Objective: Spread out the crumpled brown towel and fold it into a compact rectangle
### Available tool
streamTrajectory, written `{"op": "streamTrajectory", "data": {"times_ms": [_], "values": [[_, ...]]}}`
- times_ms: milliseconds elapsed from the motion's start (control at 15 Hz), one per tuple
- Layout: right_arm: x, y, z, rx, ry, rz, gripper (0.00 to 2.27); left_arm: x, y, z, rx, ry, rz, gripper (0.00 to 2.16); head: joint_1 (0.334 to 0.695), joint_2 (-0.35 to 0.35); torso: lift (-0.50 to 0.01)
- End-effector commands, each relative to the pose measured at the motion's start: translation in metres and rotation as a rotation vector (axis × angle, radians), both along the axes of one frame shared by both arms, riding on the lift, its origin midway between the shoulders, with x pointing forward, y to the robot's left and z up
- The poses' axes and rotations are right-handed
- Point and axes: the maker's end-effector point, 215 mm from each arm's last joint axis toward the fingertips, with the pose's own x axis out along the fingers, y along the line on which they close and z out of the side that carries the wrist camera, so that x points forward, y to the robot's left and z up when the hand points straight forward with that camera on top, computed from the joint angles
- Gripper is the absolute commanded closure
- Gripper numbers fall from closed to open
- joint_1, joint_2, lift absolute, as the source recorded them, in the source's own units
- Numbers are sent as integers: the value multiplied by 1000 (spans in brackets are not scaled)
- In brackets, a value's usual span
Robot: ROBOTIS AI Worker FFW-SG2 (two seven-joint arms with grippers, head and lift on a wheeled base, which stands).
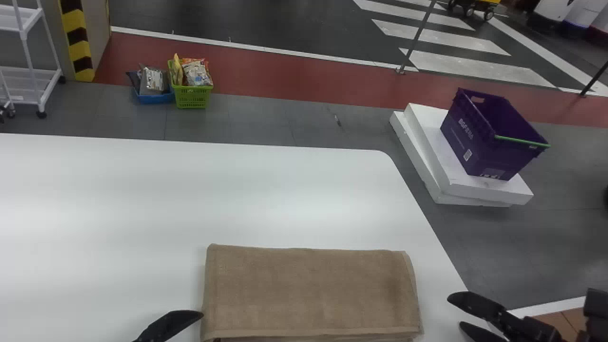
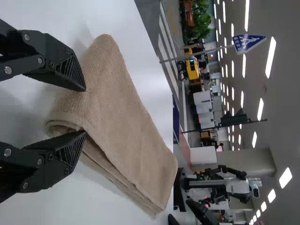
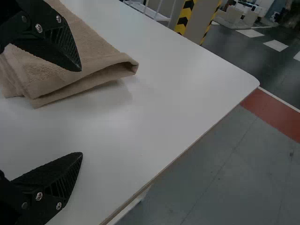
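Note:
The brown towel (image 1: 311, 289) lies folded as a flat layered rectangle near the table's front edge. At its left side is my left gripper (image 1: 172, 324), one black finger tip by the towel's edge. The left wrist view has this gripper (image 2: 86, 111) open over the rounded, folded end of the towel (image 2: 124, 122), its lower finger close against the layers. My right gripper (image 1: 454, 311) stands apart from the towel's right side. In the right wrist view that gripper (image 3: 81, 111) is wide open, one finger above the towel's corner (image 3: 93, 75), the other over bare table.
The white table (image 1: 190, 190) ends at a slanting edge on the right. On the floor beyond are a purple crate (image 1: 494, 137) on white slabs (image 1: 456, 178), a green basket (image 1: 192, 96) and a blue basket (image 1: 156, 98) with packets, and a white rack (image 1: 35, 90).

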Motion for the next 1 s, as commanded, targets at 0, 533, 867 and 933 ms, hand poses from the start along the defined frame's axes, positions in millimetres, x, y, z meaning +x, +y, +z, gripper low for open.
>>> {"op": "streamTrajectory", "data": {"times_ms": [0, 533, 867, 933], "values": [[1, 2, -1, 5, 1, 3, 208, -2, 0, -2, 1, 3, -10, 664, 695, -350, -127], [0, 5, -5, 16, 10, 5, 208, -18, -14, 0, -10, 10, -92, 1058, 695, -350, -127], [15, 12, 3, 12, -13, 33, 208, -19, -8, -2, -85, 110, -82, 1062, 695, -350, -127], [23, 14, 6, 6, -20, 43, 211, -19, -7, -2, -89, 116, -84, 1058, 695, -350, -127]]}}
